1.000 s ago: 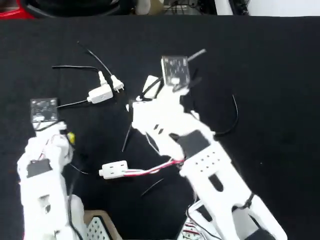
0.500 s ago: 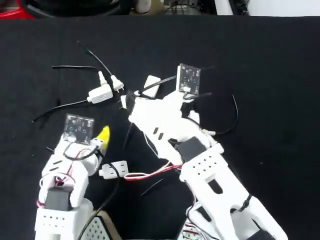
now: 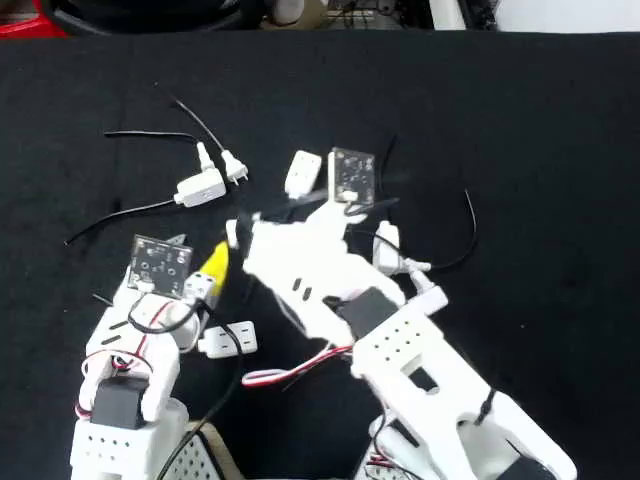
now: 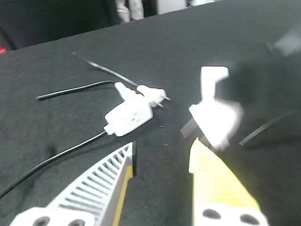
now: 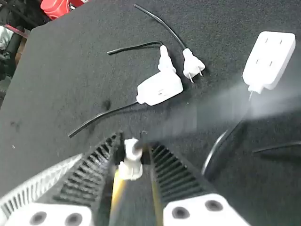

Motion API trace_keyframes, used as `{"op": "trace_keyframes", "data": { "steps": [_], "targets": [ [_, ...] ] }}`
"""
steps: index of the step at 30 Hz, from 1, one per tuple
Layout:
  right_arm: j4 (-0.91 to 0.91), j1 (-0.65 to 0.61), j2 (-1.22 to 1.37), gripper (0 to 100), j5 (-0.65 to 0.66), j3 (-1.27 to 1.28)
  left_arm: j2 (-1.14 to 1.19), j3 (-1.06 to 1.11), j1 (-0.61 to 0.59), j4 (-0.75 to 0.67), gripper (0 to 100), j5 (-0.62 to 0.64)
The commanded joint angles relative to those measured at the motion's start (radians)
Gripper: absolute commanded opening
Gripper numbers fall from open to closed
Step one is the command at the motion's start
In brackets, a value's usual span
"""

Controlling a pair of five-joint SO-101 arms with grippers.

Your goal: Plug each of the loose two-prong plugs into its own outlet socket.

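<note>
A white outlet socket (image 3: 200,187) lies at the far left with one plug (image 3: 205,158) seated in it. A loose two-prong plug (image 3: 233,168) rests right beside it on a black cord. My right gripper (image 5: 131,141) is shut on a small white plug (image 5: 131,157); it hovers (image 3: 233,232) just near of that socket (image 5: 160,88) and the loose plug (image 5: 193,63). My left gripper (image 4: 160,160) stands open at the near left, empty, facing the same socket (image 4: 129,115). In the high view it (image 3: 195,255) shows a yellow finger (image 3: 210,262).
A second white outlet block (image 3: 303,172) lies beyond the right arm. A third (image 3: 228,340) sits beside the left arm, near red and white wires. Loose black cords (image 3: 465,235) curl on the black table (image 3: 540,150). The two grippers are close together.
The left arm came in from the far left toward the middle, then held. The right arm swung its gripper left and nearer, and the outlet block behind it came into view.
</note>
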Motion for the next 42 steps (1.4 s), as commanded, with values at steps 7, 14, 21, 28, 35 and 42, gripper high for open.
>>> {"op": "trace_keyframes", "data": {
  "steps": [7, 14, 21, 28, 35, 42],
  "targets": [
    [0.098, -0.08, -0.018, 1.1, 0.012, -0.048, -0.005, 0.082, -0.039, -0.14, 20, 0.008],
    [0.127, -0.098, -0.018, 1.1, 0.043, -0.045, -0.005, 0.081, -0.041, -0.14, 20, 0.008],
    [0.222, -0.144, -0.018, 1.1, 0.092, -0.074, -0.005, 0.082, -0.077, -0.141, 20, 0.009],
    [0.216, -0.006, -0.018, 1.1, 0.127, -0.099, -0.003, 0.07, -0.137, -0.066, 20, 0.005],
    [0.091, 0.012, -0.025, 1.1, 0.126, -0.151, -0.003, 0.05, -0.087, 0.006, 20, 0.0],
    [-0.023, -0.106, -0.025, 1.1, 0.126, -0.036, -0.003, 0.05, -0.038, 0.009, 20, 0.006]
  ]
}}
